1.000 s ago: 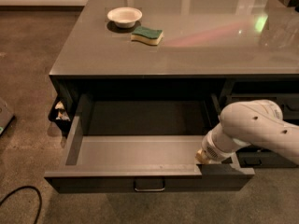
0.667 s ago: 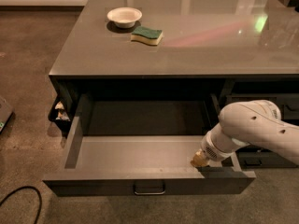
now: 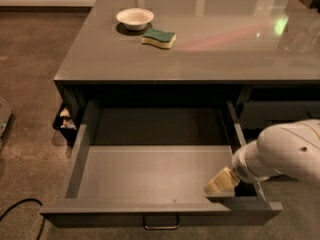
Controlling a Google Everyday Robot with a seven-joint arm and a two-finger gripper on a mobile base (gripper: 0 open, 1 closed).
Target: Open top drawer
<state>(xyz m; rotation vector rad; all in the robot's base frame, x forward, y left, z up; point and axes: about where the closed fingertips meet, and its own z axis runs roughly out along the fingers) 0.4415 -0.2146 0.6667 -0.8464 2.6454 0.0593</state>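
Note:
The top drawer (image 3: 150, 176) is a wide dark grey drawer, pulled far out from under the counter, with a plain grey inside that holds nothing. Its small metal pull handle (image 3: 161, 225) shows at the centre of the front panel, at the bottom edge of the view. My gripper (image 3: 220, 182) reaches in from the right on a white arm and sits inside the drawer's front right corner, just behind the front panel. Its white housing and pale tip show.
A grey counter (image 3: 200, 49) tops the drawer, with a white bowl (image 3: 135, 18) and a green and yellow sponge (image 3: 158, 37) at its back left. A black bin (image 3: 65, 121) hangs at the cabinet's left. A black cable (image 3: 17, 211) lies on the carpet at the left.
The drawer has slid a little further out toward the camera, and my gripper has moved with it in the front right corner.

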